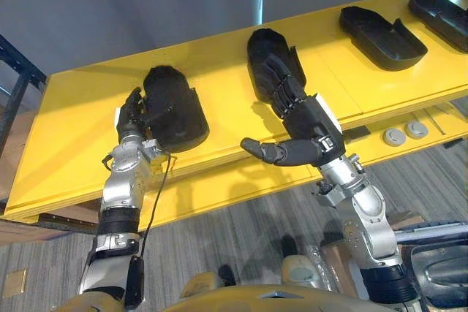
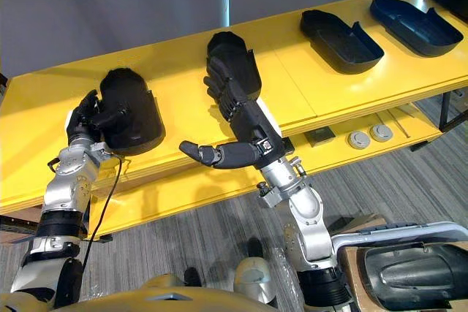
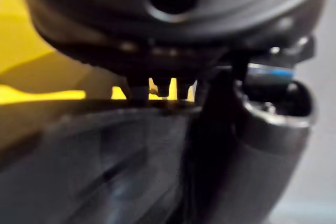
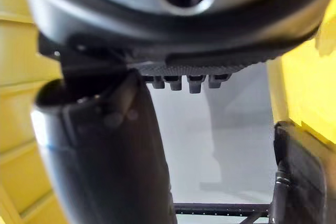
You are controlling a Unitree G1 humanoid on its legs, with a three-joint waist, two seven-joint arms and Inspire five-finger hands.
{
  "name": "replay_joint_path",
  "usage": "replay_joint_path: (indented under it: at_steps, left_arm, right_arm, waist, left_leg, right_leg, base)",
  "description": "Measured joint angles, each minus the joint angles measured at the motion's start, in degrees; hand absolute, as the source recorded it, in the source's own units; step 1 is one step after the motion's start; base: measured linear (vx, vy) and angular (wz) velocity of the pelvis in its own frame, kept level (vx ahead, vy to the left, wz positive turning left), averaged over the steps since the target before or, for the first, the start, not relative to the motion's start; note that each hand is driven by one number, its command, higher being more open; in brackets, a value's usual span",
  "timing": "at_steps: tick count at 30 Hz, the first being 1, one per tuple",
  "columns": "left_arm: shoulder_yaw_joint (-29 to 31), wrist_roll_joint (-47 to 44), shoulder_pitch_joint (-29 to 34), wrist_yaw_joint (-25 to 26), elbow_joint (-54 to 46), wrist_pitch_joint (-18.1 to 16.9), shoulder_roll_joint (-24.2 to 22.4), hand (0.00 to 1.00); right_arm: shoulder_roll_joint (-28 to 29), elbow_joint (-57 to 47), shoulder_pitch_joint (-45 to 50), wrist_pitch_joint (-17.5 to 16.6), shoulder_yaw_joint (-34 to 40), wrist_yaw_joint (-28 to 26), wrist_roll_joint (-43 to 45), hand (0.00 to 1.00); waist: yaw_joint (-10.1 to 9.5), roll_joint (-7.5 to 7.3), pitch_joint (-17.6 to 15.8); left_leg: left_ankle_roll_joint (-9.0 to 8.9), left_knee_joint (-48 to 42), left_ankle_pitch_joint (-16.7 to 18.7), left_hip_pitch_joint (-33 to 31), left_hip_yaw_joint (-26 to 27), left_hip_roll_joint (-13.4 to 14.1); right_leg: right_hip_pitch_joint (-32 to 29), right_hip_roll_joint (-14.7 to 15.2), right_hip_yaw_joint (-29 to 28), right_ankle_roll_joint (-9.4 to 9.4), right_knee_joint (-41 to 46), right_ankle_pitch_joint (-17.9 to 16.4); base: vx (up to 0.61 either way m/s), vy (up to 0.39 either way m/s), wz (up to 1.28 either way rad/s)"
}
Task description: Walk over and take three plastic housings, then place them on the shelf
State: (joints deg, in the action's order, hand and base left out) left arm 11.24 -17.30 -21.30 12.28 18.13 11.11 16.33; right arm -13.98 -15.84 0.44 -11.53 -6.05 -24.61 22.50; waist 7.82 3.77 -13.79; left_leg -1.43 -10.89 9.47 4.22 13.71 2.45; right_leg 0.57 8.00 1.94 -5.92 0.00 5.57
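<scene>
**While one hand opens and the other only rests, a housing can slide off**

Because your left hand (image 1: 134, 116) is opening at the near rim of the leftmost black moulded plastic housing (image 1: 179, 107), which lies on the long yellow tabletop (image 1: 73, 129), the shell will likely stay where it is when you lift.

Your right hand (image 1: 303, 118) is released. Its straight fingers lie flat over the second black plastic housing (image 1: 265, 45), with the thumb stuck out sideways, grasping nothing. If you pull back like this, those flat fingers will probably drag the housing toward the front edge rather than lift it. It could then tip onto the grey carpeted floor (image 1: 241, 224).

A third black plastic housing (image 1: 380, 34) and a fourth (image 1: 442, 16) sit well apart to the right, so a wide sweep of the arm is needed to reach them. Close the thumb against the rim before you lift.
</scene>
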Motion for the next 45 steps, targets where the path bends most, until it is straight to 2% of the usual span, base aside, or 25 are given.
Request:
replay_joint_path:
  at_steps: [7,9,13,18,22,28,31,32,34,36,37,41,43,45]
  left_arm:
    - [-2.1,0.0,-3.7,4.9,3.0,-3.6,0.1,1.00]
    - [-2.3,-0.1,-3.8,6.6,3.5,-5.3,0.1,1.00]
    - [-2.3,0.0,-6.3,7.7,3.2,-7.7,0.0,1.00]
    - [-2.4,3.9,-8.3,8.3,-5.9,-9.2,0.0,1.00]
    - [-2.3,14.2,-10.3,9.9,-9.6,-10.0,0.1,1.00]
    - [0.7,15.9,-10.1,12.0,-14.1,-14.4,2.4,1.00]
    - [2.5,15.1,-4.2,12.5,-22.3,-18.5,1.3,1.00]
    - [2.9,14.8,-0.1,12.3,-26.4,-20.1,-0.3,1.00]
    - [3.0,12.8,12.1,10.1,-38.4,-25.0,-7.7,1.00]
    - [3.0,12.1,17.0,8.9,-42.1,-27.1,-10.5,1.00]
    - [3.1,10.5,22.9,7.0,-46.0,-29.1,-13.4,1.00]
    - [2.7,4.2,32.1,-0.6,-49.2,-32.2,-16.7,1.00]
    - [2.7,3.3,34.4,-2.6,-49.3,-32.4,-16.7,1.00]
    - [2.7,0.1,37.8,-7.5,-49.4,-32.6,-16.8,1.00]
  right_arm:
    - [-0.4,0.0,-0.1,0.3,-0.2,-0.7,0.6,1.00]
    - [-0.4,0.0,-0.1,0.2,-0.2,-1.3,1.0,1.00]
    - [0.3,-0.2,0.0,-0.7,-0.2,-1.7,1.0,1.00]
    - [0.4,-1.3,1.3,-2.5,-0.8,-2.5,0.8,1.00]
    - [0.4,-1.4,1.3,-3.7,-0.9,-2.1,0.5,1.00]
    - [0.5,-2.6,2.2,-6.0,-1.2,3.1,-3.5,1.00]
    - [1.4,-2.6,4.4,-6.5,0.0,7.3,-4.4,1.00]
    - [1.8,-2.6,5.5,-6.8,1.1,8.4,-5.1,1.00]
    - [3.7,-2.7,7.6,-6.9,6.2,11.4,-7.1,1.00]
    - [4.3,-2.9,7.8,-6.9,8.3,12.3,-8.1,1.00]
    - [5.4,-3.8,8.0,-7.0,10.7,12.8,-8.6,1.00]
    - [5.9,-7.2,8.9,-7.9,14.8,13.5,-8.6,1.00]
    - [6.1,-8.2,9.1,-8.5,15.3,14.0,-8.7,1.00]
    - [7.5,-8.8,10.4,-9.7,16.4,14.4,-8.4,1.00]
  waist:
    - [0.51,-0.12,-1.1]
    - [1.23,-0.25,-1.2]
    - [1.71,-0.66,-1.8]
    - [1.78,-0.42,-1.9]
    - [1.69,-0.34,-1.9]
    - [1.26,-0.01,-1.6]
    - [0.88,0.38,-0.7]
    - [0.79,0.72,0.5]
    - [0.10,1.13,1.9]
    - [-0.25,1.04,2.3]
    - [-1.16,0.66,3.1]
    - [-3.20,-0.46,4.3]
    - [-3.23,-1.04,4.6]
    - [-3.43,-2.18,5.9]
  left_leg:
    - [0.01,-0.9,0.0,-1.7,0.7,0.1]
    - [0.01,-0.8,0.0,-1.7,0.9,0.2]
    - [0.01,-0.8,0.0,-1.7,1.1,0.1]
    - [0.01,-0.2,0.0,-1.0,1.6,0.1]
    - [0.01,0.7,0.0,0.7,1.7,0.0]
    - [-0.05,1.7,-0.6,1.4,1.5,-0.1]
    - [-0.27,3.4,-1.2,2.3,1.1,-0.1]
    - [-0.29,3.8,-1.2,2.3,1.0,-0.1]
    - [-0.31,4.7,-1.2,4.1,0.2,0.0]
    - [-0.32,5.2,-1.2,4.6,-0.2,0.0]
    - [-0.33,5.2,-1.2,4.4,-0.3,-0.1]
    - [-0.40,5.1,-1.2,4.1,-1.8,-0.1]
    - [-0.49,5.2,-1.2,4.0,-2.6,-0.1]
    - [-0.84,5.3,-1.4,3.1,-3.4,-0.2]
  right_leg:
    - [-2.1,-0.1,-0.9,-0.08,1.0,0.1]
    - [-2.3,-0.1,-1.0,-0.12,1.0,0.1]
    - [-2.4,-0.1,-1.4,-0.15,1.0,0.1]
    - [-2.3,-0.2,-1.8,-0.15,1.0,0.1]
    - [-0.9,-0.2,-1.7,-0.02,0.8,0.0]
    - [-0.3,-0.2,-1.1,-0.01,0.6,0.0]
    - [0.5,-0.3,-0.5,0.01,-0.4,0.1]
    - [0.7,-0.3,-0.3,0.01,-0.9,0.1]
    - [3.2,-0.3,1.0,0.00,-2.3,0.1]
    - [4.0,-0.3,1.3,0.00,-2.7,0.1]
    - [4.1,-0.3,1.7,-0.01,-3.2,0.1]
    - [5.0,-0.1,3.4,-0.04,-3.4,0.0]
    - [5.4,0.0,4.2,-0.04,-3.6,0.0]
    - [5.3,0.1,5.4,-0.06,-4.1,-0.1]
  base:
    - [-0.05,0.002,-0.05]
    - [-0.01,0.001,-0.02]
    - [0.00,0.004,-0.01]
    - [0.00,0.012,-0.05]
    - [0.00,0.005,-0.02]
    - [-0.02,-0.002,0.03]
    - [0.01,-0.011,0.07]
    - [0.06,-0.007,0.09]
    - [0.10,0.005,0.19]
    - [0.03,0.005,0.13]
    - [0.00,-0.006,0.09]
    - [-0.04,-0.027,0.21]
    - [-0.05,-0.026,0.20]
    - [-0.04,-0.027,0.22]
